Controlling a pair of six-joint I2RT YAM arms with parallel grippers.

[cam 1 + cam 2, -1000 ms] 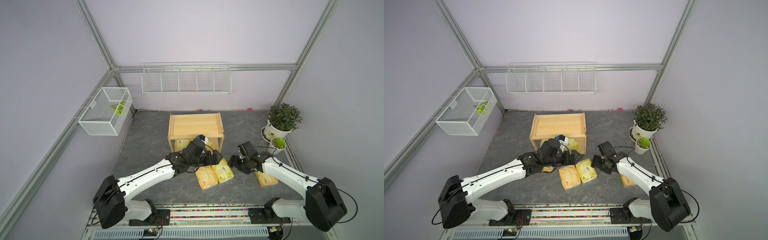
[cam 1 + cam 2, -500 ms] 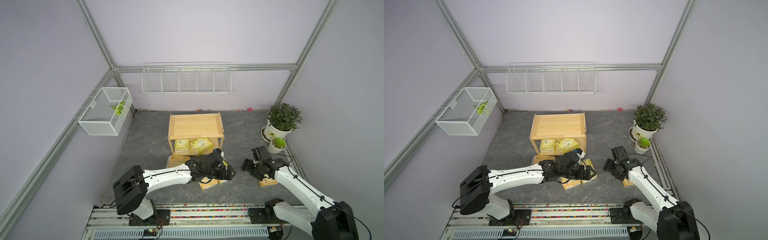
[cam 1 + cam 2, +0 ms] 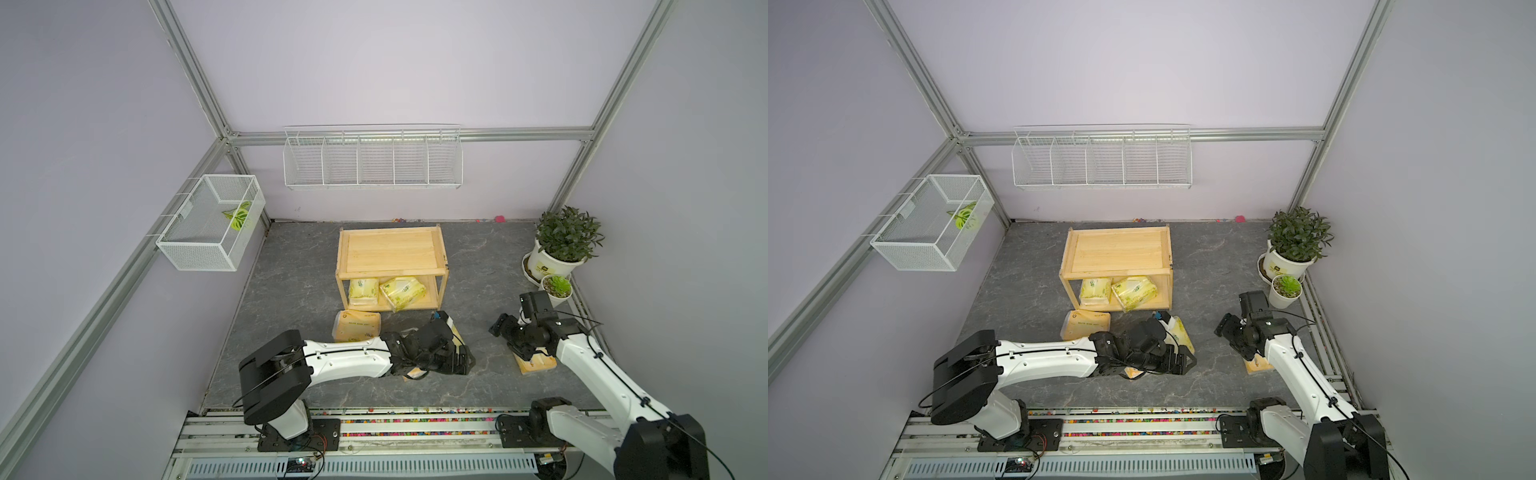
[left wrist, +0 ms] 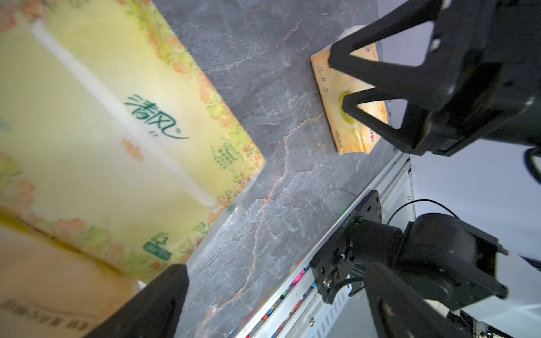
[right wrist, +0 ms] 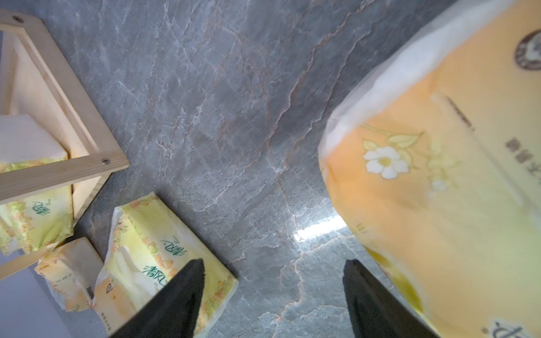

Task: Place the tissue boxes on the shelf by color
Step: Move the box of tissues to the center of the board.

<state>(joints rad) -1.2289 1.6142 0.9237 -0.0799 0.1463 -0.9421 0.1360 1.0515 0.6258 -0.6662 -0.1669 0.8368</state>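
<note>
- Grey marbled surface (image 3: 291,299), seen from above in both top views.
- Left arm (image 3: 345,361) stretches low across the surface. Its gripper (image 3: 457,360) is down just beside a yellow-green tissue pack (image 3: 1181,332) and an orange pack (image 4: 44,292) lying together. This gripper is released.
- Right arm (image 3: 590,370) bends down at the far side. Its gripper (image 5: 273,260) is released, fingers apart, grasping nothing, just above a second orange pack (image 3: 536,365).
- Light wooden two-tier shelf (image 3: 392,251) stands towards the back. On its lower board are a straight yellow-green pack (image 3: 363,289) and a skewed yellow-green pack (image 3: 403,292).
- A third orange pack (image 3: 357,326) lies on the surface just in front of the shelf.
</note>
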